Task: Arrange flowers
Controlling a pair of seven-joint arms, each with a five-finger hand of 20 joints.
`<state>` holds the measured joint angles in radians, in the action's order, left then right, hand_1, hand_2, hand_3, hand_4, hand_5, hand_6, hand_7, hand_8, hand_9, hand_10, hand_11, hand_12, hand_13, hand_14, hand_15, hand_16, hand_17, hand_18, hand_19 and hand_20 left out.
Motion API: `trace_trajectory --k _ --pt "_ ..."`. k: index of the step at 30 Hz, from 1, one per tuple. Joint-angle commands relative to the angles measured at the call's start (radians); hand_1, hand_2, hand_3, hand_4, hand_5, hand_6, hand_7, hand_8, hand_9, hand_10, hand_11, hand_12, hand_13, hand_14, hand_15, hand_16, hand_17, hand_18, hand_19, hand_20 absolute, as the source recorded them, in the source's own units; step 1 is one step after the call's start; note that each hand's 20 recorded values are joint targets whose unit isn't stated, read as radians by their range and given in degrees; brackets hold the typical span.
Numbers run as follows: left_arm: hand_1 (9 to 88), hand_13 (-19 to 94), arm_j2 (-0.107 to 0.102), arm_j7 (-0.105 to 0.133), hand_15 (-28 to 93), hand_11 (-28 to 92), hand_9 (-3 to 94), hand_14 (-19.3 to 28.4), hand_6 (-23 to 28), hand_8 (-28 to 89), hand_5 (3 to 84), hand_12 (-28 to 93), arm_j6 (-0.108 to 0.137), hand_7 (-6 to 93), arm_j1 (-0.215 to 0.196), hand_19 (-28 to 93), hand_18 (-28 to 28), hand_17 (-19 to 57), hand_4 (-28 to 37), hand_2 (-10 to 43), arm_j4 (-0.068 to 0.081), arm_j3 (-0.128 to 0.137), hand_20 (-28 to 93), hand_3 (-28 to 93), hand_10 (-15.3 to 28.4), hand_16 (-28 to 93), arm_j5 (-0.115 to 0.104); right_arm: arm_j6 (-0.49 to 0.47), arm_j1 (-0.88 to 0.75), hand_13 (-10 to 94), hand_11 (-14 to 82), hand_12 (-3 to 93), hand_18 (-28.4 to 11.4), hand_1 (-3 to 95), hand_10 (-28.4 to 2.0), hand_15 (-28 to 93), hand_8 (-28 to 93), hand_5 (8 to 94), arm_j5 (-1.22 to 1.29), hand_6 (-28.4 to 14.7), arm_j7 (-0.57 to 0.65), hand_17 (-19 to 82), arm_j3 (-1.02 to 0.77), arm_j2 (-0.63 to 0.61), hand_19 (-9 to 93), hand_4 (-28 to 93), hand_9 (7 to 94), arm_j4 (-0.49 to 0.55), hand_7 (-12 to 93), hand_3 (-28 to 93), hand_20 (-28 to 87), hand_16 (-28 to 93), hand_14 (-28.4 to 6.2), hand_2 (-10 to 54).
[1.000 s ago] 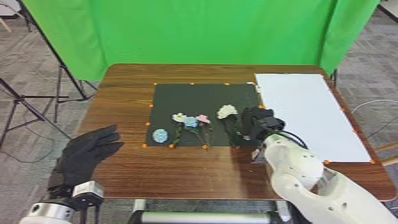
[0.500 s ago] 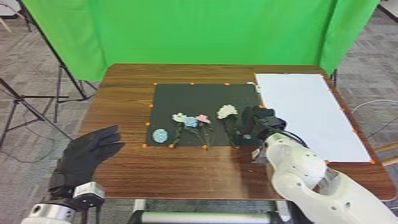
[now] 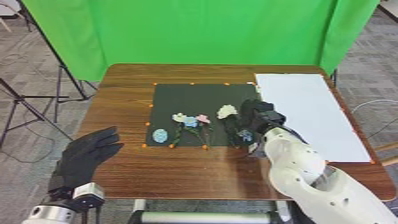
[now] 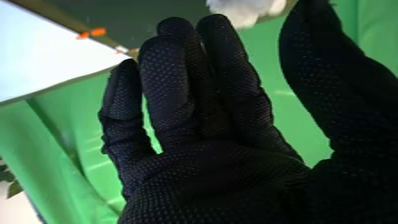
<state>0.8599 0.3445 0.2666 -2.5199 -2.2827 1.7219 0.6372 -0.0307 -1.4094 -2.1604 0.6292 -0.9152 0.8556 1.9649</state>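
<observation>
My right hand is over the right part of the dark mat, just right of a white flower. A small blue flower lies on the mat at its near side. In the right wrist view, the hand has fairly straight fingers and nothing between fingers and thumb; a white flower is beyond it. Further left on the mat lie white, blue and pink flowers with green stems, and a light-blue oval piece. My left hand stays open at the left.
A white board covers the right side of the brown table. Orange markers line the mat and board. A green backdrop hangs behind the table, with a black stand at the left.
My right hand has shifted slightly toward the far side of the mat, and the small blue flower by it is now more exposed. The left hand has not moved.
</observation>
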Motion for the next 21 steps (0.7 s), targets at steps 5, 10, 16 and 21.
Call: trace_trajectory --k 5,10,16,21 --pt "28.1 27 -0.013 0.055 65 34 38.7 28.3 13.8 -10 45.6 9 0.044 17.0 -0.029 61 23.0 -8.9 -16.0 5.0 -0.004 -0.012 12 79 22.4 -16 -0.018 0.059 -0.106 43 28.2 15.7 -27.2 29.1 -19.1 70 -17 55.0 0.175 -7.4 -0.051 9 -0.258 -0.006 70 -28 54.6 0.086 30 88 31 12 -19.0 -3.5" --pt "27.9 22 -0.031 0.085 58 31 36.9 25.9 13.6 -10 46.2 8 0.070 16.9 -0.013 59 22.8 -9.5 -16.0 4.6 0.007 -0.037 11 80 21.5 -15 -0.035 0.014 -0.205 41 20.5 14.9 -25.6 25.6 -17.5 55 -17 54.2 0.324 -5.6 -0.129 6 -0.402 0.029 64 -27 54.2 0.116 27 88 21 10 -20.5 0.2" --pt "28.0 21 -0.059 0.132 57 30 35.5 25.6 13.1 -10 46.5 8 0.095 16.3 0.028 59 22.4 -9.8 -16.3 4.4 0.022 -0.080 10 80 20.4 -14 -0.053 -0.005 -0.321 37 15.9 14.7 -24.2 23.5 -16.3 45 -16 50.4 0.508 -5.3 -0.183 4 -0.561 0.097 61 -26 49.6 0.128 24 88 15 12 -20.1 3.4" --pt "28.3 22 -0.078 0.173 57 30 35.0 25.8 11.9 -10 45.6 8 0.129 15.9 0.048 59 22.4 -9.9 -16.2 4.3 0.028 -0.107 9 81 19.8 -14 -0.065 0.027 -0.374 36 15.1 14.6 -23.7 23.2 -15.4 43 -15 48.9 0.610 -5.2 -0.193 3 -0.630 0.124 59 -26 48.9 0.133 23 89 14 12 -20.2 3.8"
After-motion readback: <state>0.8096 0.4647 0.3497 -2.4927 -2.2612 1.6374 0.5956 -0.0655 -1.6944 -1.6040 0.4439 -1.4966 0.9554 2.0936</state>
